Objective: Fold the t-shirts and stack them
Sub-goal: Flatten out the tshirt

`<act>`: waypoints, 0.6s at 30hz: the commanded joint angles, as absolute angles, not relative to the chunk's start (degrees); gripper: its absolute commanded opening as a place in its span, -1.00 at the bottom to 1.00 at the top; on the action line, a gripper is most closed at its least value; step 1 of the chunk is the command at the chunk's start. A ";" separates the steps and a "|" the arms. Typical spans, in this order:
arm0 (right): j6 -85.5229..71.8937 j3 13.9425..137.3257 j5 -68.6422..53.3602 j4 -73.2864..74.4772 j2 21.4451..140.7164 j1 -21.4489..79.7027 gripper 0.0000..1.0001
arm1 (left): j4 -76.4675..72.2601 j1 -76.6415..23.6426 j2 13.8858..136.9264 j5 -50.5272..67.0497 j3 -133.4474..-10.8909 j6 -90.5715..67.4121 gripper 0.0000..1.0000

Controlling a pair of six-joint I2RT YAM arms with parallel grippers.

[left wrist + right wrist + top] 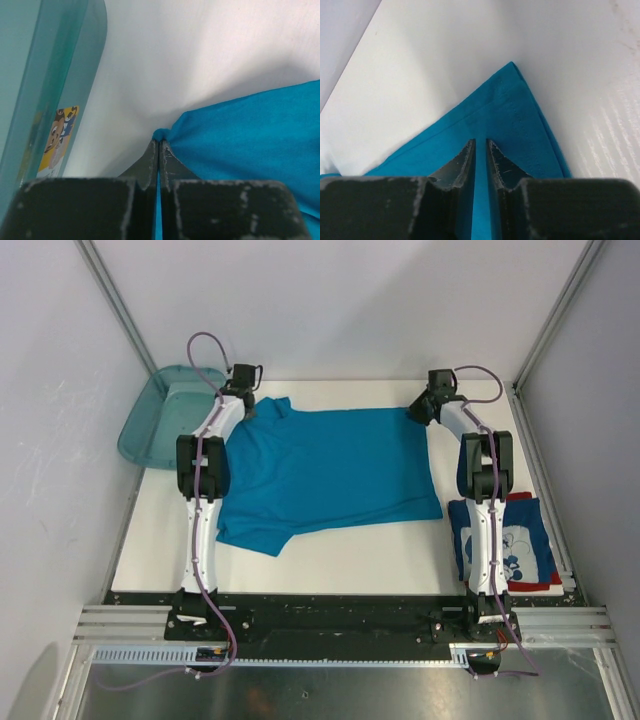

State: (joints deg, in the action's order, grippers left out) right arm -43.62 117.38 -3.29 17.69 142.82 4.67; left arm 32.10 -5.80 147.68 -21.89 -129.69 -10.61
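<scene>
The teal shirt [330, 470] lies spread flat on the table [350, 565]. The left gripper [159, 144] is clamped on its bunched far-left sleeve. The right gripper [480, 143] has its jaws slightly apart over the far-right hem corner, and I cannot tell if they grip. The folded printed shirt [522, 540] lies at near right.

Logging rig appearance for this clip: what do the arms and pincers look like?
Left arm and right arm have white links with black joints and a lilac cable alongside. Left pincer and right pincer: black bodies, scuffed dark grey pointed fingers.
</scene>
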 commanded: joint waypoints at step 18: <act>-44.68 119.09 1.13 22.70 144.68 0.44 -0.68 | 33.94 -1.75 147.30 -13.02 -134.15 -14.33 -0.85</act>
